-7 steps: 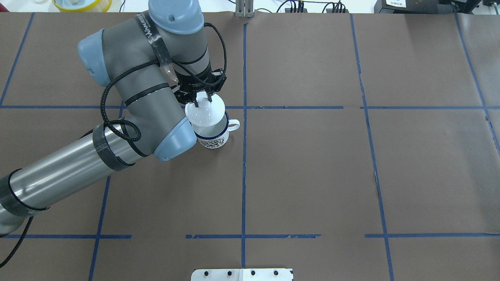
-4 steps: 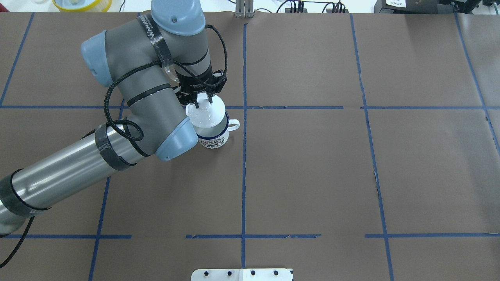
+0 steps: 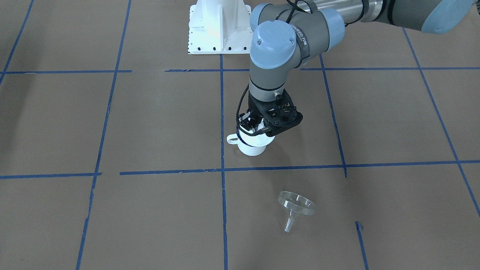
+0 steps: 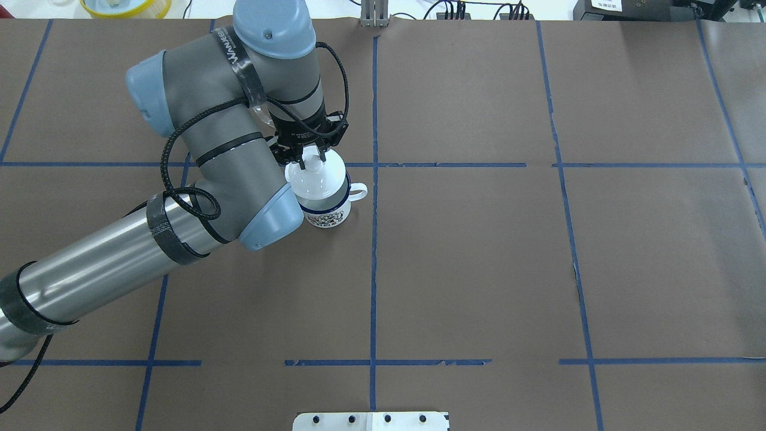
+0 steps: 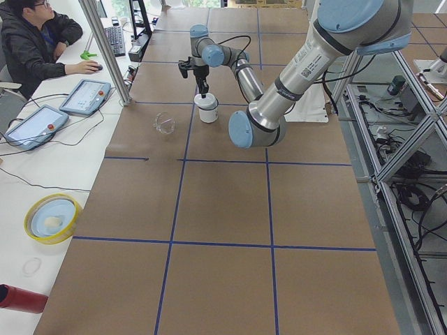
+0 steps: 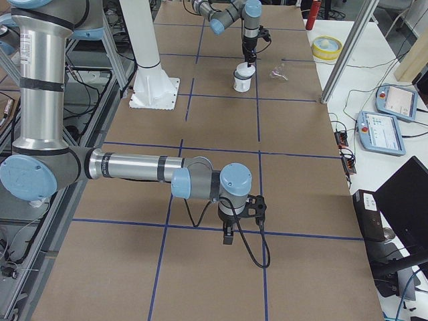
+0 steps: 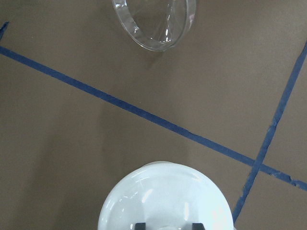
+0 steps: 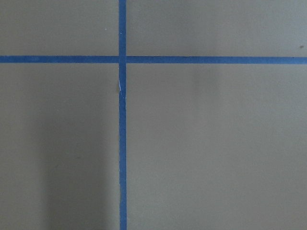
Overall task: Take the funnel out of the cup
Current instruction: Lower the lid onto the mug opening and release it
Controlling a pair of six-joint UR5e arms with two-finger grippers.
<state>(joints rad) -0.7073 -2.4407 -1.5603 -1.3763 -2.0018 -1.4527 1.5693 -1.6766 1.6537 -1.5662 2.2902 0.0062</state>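
Note:
The white cup (image 4: 326, 216) with a dark blue rim stands on the brown table, handle pointing right. My left gripper (image 4: 309, 157) is shut on the knob of a round white lid (image 4: 317, 179), which it holds over the cup's mouth and covers most of it. The lid fills the bottom of the left wrist view (image 7: 165, 196). The clear funnel (image 3: 296, 204) lies on its side on the table, apart from the cup; its bowl shows in the left wrist view (image 7: 153, 21). My right gripper (image 6: 228, 235) hangs low over bare table far off; it is open.
The white robot base plate (image 3: 219, 28) sits at the table's robot side. A yellow bowl (image 5: 50, 218) and a red can (image 5: 17, 299) lie off the table's edge. An operator (image 5: 35, 35) sits at a desk with tablets (image 5: 85, 95) beyond the table.
My left arm has shifted slightly and the lid has come down closer onto the cup's mouth. The cup has not moved.

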